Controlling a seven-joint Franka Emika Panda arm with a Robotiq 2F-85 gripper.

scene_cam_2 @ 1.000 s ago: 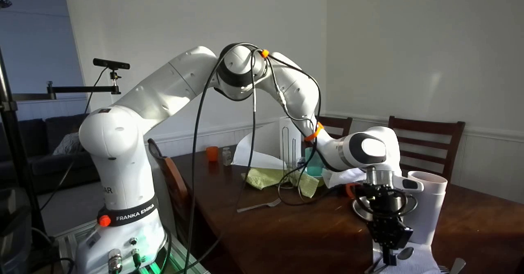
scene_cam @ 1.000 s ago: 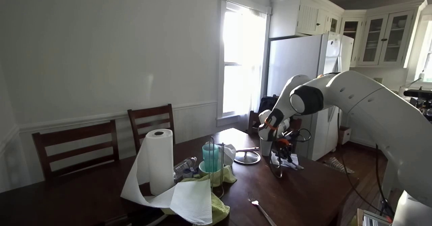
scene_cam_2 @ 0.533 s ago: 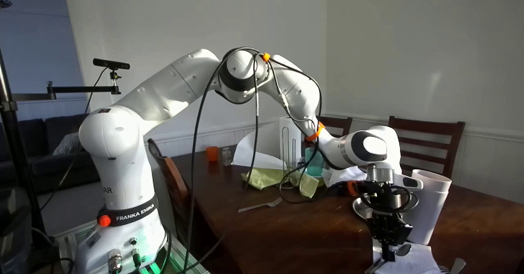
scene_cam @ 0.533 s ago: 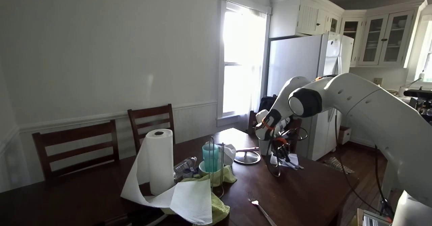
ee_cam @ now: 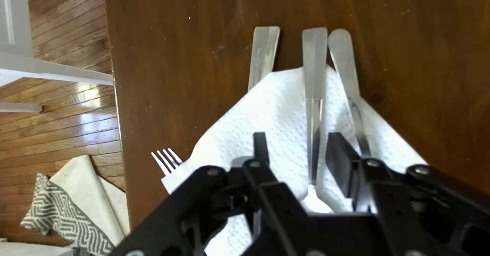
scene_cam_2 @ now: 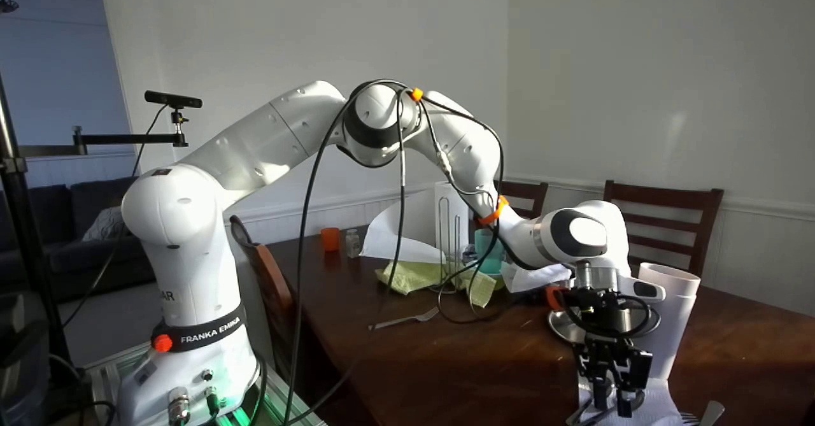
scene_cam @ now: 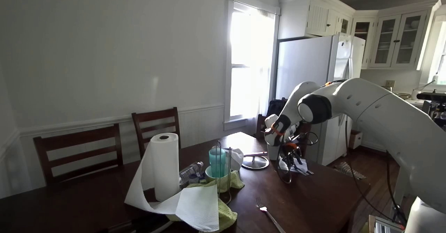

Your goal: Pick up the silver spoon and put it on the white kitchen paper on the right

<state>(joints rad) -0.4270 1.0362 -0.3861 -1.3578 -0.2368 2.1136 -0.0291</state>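
A silver spoon [ee_cam: 314, 68] lies on the white kitchen paper [ee_cam: 283, 122] in the wrist view, its handle end reaching past the paper over the table. Its bowl end is overexposed and partly hidden by my gripper [ee_cam: 298, 143]. The gripper is open, its two fingers apart on either side of the spoon's shaft, nearer on the right. Another silver utensil [ee_cam: 343, 57] lies just right of the spoon. In an exterior view the gripper [scene_cam_2: 612, 405] is low over the paper [scene_cam_2: 659, 407]. In an exterior view the gripper [scene_cam: 295, 161] partly covers the paper [scene_cam: 303, 165].
A utensil handle [ee_cam: 264, 53] and fork tines [ee_cam: 167, 161] stick out from under the paper. The table edge [ee_cam: 116, 106] is at left. A tall white cylinder [scene_cam_2: 665, 330] stands close behind the gripper. A fork [scene_cam_2: 407, 319], paper roll [scene_cam: 165, 167] and round metal object [scene_cam: 255, 163] are on the table.
The arm's elbow has sunk slightly. The fingers, close together beside the spoon's bowl before, now stand apart. The spoon's bowl, clear in an exterior view earlier, is now mostly behind the fingers.
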